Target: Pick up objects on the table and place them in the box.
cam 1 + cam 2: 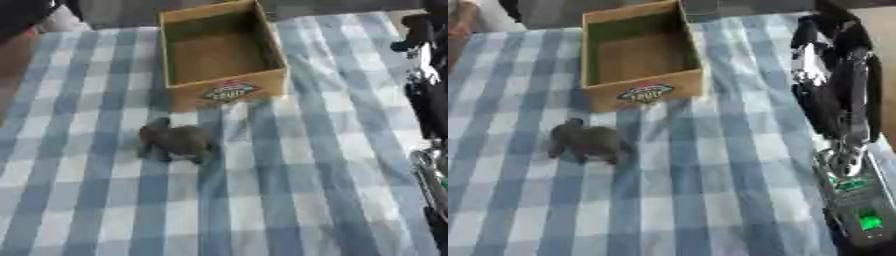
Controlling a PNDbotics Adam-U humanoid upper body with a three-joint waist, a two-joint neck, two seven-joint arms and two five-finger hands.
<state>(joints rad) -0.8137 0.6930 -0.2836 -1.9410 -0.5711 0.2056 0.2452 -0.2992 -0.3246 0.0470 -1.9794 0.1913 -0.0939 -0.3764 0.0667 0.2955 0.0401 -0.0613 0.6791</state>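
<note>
An open cardboard box (220, 87) stands toward the far side of the bench (332, 190), which is covered by a blue-and-white checked cloth (289, 165). The box is brown, with a printed diamond-shaped label (229, 91) on its near wall. Its inside shows only bare brown floor and green walls; nothing lies in it.

A small dark grey-brown object (175, 140), a lumpy shape that could be an animal figure though the details are too blurred to make out, sits on the cloth just in front of the box's near wall and a little to its left. It is apart from the box, not touching it, and nothing holds it.

The robot's right arm (846, 100), black with silver parts, comes down along the right edge of the right eye view, well apart from both the box and the object. A small green patch (870, 221) shows on its lower part. The right robot hand is released. The left robot hand shows in neither view
</note>
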